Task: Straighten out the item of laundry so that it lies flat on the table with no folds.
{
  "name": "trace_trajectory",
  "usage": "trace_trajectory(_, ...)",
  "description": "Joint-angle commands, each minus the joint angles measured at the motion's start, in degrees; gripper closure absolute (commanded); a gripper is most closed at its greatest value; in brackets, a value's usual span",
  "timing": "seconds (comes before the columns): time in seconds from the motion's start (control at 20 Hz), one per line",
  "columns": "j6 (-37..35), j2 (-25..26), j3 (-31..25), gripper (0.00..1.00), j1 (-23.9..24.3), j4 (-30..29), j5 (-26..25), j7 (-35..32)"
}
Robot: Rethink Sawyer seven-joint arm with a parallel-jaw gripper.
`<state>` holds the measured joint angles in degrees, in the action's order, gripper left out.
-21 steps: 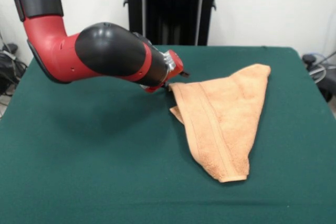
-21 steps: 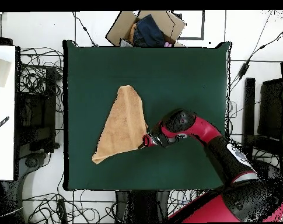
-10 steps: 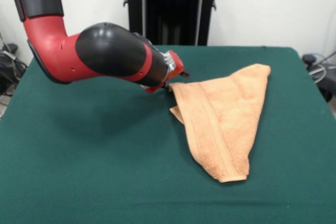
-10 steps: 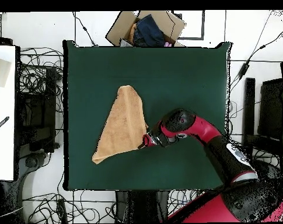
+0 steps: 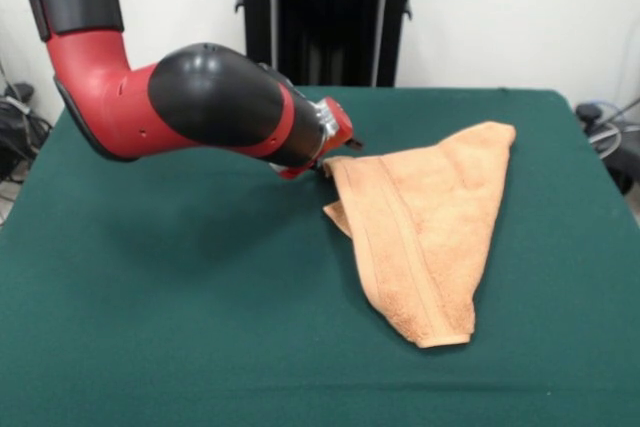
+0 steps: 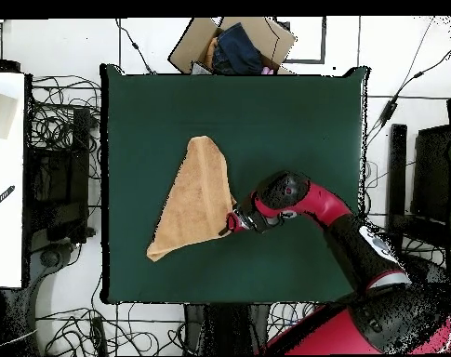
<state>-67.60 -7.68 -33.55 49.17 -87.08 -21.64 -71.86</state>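
The item of laundry (image 5: 425, 222) is a peach-orange towel folded over itself into a rough triangle on the right half of the table (image 5: 180, 287). One tip points to the front edge and another to the far right. In the overhead view the towel (image 6: 196, 197) lies left of centre. My gripper (image 5: 326, 161) is low over the table, right at the towel's left corner and touching it. The bulky red and black wrist hides most of the gripper. From above, the gripper (image 6: 232, 223) sits against the towel's right corner.
The red and black arm (image 5: 200, 102) reaches in low from the left across the table's back half. An open cardboard box (image 6: 233, 45) with dark cloth in it stands off the table beyond its front edge. Cables cover the floor around.
The arm has shifted slightly toward the towel's corner. The towel lies in the same shape and place.
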Motion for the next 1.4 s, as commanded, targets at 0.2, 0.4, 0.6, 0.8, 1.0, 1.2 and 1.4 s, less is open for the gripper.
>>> trace_trajectory(0.2, 16.34, 1.58, -3.22, 0.00, -2.97, 9.18, -5.08, 3.83)
trace_trajectory(0.4, 16.47, 1.56, -3.19, 0.00, -3.08, 9.23, -5.10, 3.66)
trace_trajectory(0.6, 16.63, 1.51, -3.14, 0.00, -3.19, 9.27, -5.04, 3.33)
trace_trajectory(0.8, 16.57, 1.46, -3.01, 0.00, -3.47, 9.46, -4.95, 2.91)
trace_trajectory(1.0, 16.40, 1.41, -2.89, 0.00, -3.75, 9.72, -4.89, 2.68)
trace_trajectory(1.2, 16.35, 1.35, -2.73, 0.00, -4.14, 10.01, -4.91, 2.42)
trace_trajectory(1.4, 16.36, 1.32, -2.57, 0.00, -4.40, 10.18, -4.81, 2.18)
